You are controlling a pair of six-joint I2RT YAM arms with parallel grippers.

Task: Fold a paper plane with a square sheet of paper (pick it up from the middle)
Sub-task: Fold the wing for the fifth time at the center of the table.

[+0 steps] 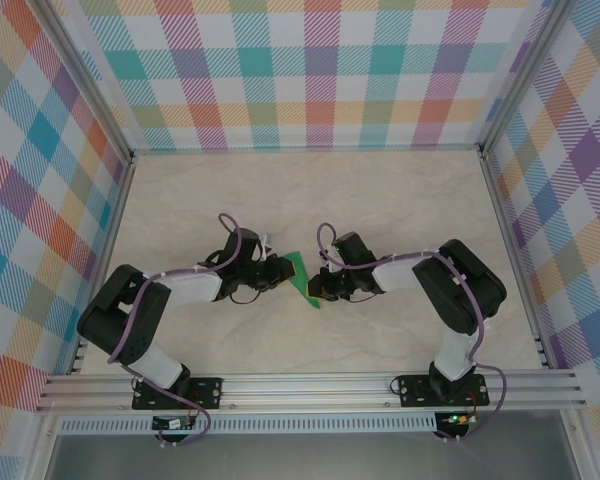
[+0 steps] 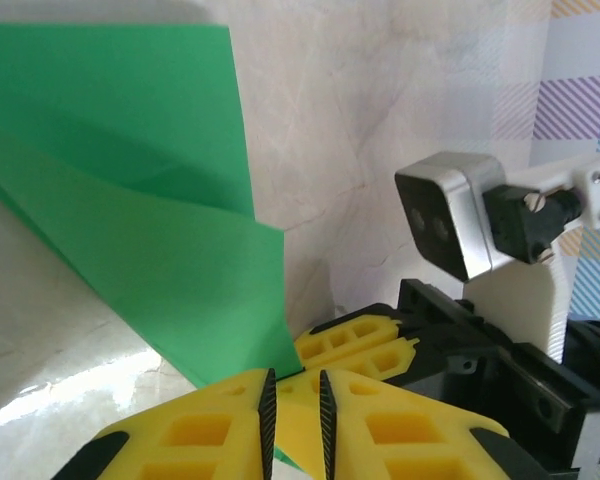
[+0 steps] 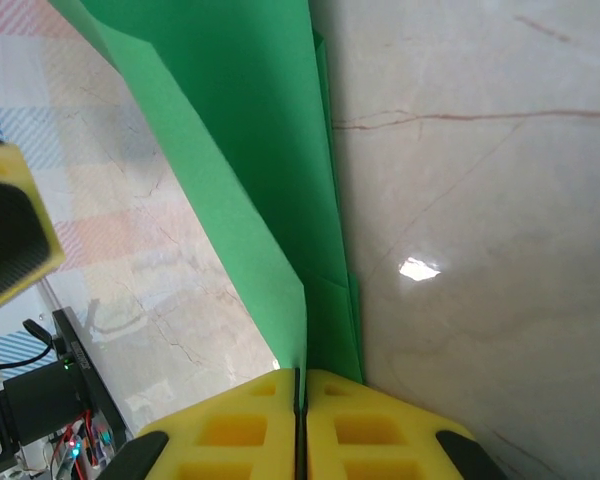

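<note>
The square sheet of paper [image 1: 302, 277], already creased into a narrow green wedge, lies in the middle of the surface [image 1: 380, 200]. Its long axis runs from the far side toward the near side, leaning slightly right as it comes nearer. In the left wrist view the paper [image 2: 130, 200] shows overlapping layers, one flap lying over another, and its lower corner comes down to the fingertips there. In the right wrist view it [image 3: 250, 150] runs straight away from the fingertips, with one flap raised off the marbled surface. The right hand [image 1: 318, 286] meets the wedge from the right at its near end. There the right hand [image 3: 300, 385] is clenched, its yellow pads pressed together with the green edge running into the seam between them, so we judge it to be grasping the paper. The left hand [image 1: 283, 272] sits just to the left of the wedge, facing the right one across it. Up close, the left hand [image 2: 295, 400] has its pads a narrow slot apart, and the paper's corner reaches that slot without being visibly pinched. We read it as released. Both hands are at the paper, with the right as the anchor and the left free. The coming move turns on the left hand working across that far-to-near axis, toward the flap to its right.
</note>
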